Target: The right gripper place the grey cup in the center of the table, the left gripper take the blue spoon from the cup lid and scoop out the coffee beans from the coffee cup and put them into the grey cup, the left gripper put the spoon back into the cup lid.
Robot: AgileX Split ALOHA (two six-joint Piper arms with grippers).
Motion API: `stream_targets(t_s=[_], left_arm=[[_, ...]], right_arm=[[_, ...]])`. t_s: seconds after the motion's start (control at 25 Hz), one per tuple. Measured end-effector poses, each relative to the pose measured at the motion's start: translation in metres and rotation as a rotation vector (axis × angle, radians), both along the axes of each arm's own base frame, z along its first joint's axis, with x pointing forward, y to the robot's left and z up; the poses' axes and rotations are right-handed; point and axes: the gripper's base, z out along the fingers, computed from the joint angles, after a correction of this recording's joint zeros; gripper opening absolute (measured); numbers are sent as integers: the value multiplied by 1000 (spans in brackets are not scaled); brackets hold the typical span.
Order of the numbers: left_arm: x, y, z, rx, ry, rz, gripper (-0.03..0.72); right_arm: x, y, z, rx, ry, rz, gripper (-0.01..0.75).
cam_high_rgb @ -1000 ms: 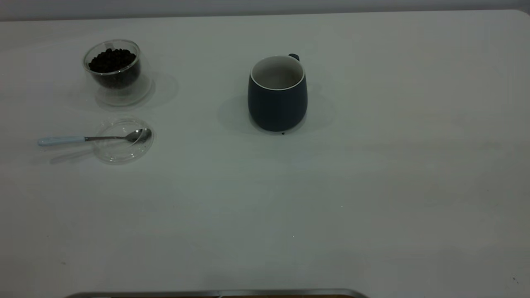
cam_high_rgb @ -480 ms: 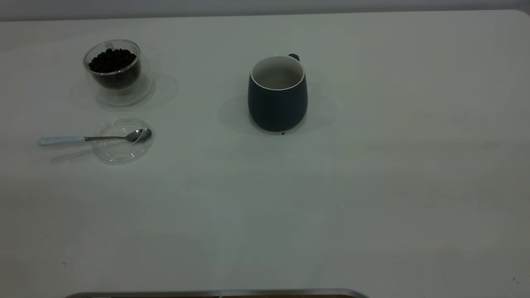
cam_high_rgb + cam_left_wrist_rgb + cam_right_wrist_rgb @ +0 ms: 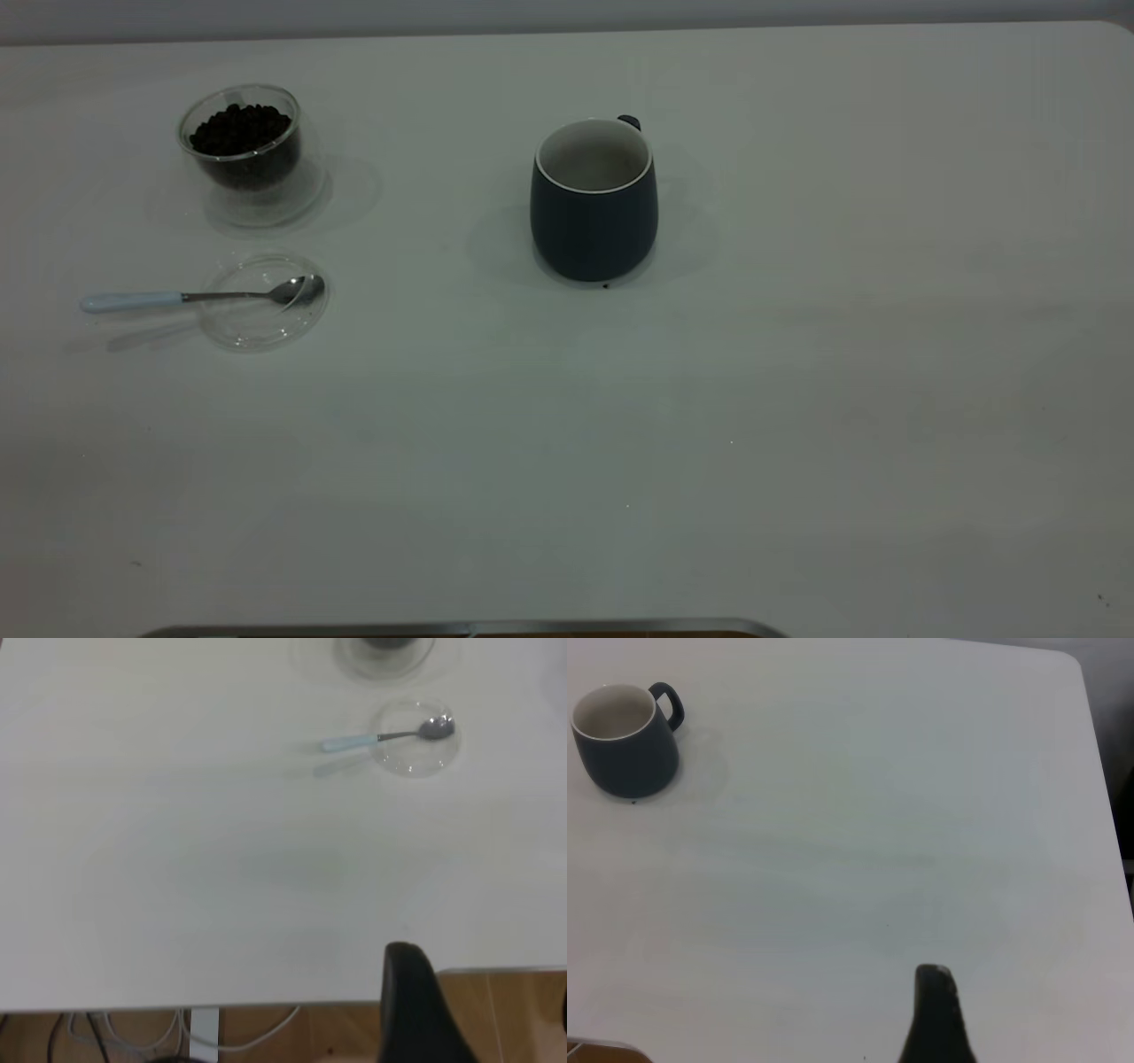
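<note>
The grey cup (image 3: 594, 221) stands upright and empty near the middle of the table (image 3: 797, 399), handle to the far side; the right wrist view shows it far off (image 3: 625, 753). At the far left the coffee cup (image 3: 248, 168) holds coffee beans (image 3: 239, 128). In front of it lies the cup lid (image 3: 261, 323) with the blue spoon (image 3: 177, 298) resting across it, bowl inside, handle sticking out left. Neither arm appears in the exterior view. My left gripper (image 3: 485, 992) hangs open over the table's near edge, well away from the spoon (image 3: 372, 740). My right gripper (image 3: 1028, 1019) is open over bare table.
A small dark speck (image 3: 605, 285) lies at the grey cup's foot. In the left wrist view, wood floor and cables (image 3: 230, 1036) show below the table's edge. The table's rounded corner (image 3: 1072, 660) is at the far right. A metal edge (image 3: 461, 627) runs along the front.
</note>
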Motion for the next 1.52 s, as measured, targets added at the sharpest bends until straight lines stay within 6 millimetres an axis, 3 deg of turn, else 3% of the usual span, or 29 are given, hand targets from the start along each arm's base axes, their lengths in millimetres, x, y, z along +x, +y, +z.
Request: stream_targets(t_s=[1.52], left_arm=[[-2,0,0,-3,-18,1,466]], right_arm=[[0,0,0,0,0,0,590]])
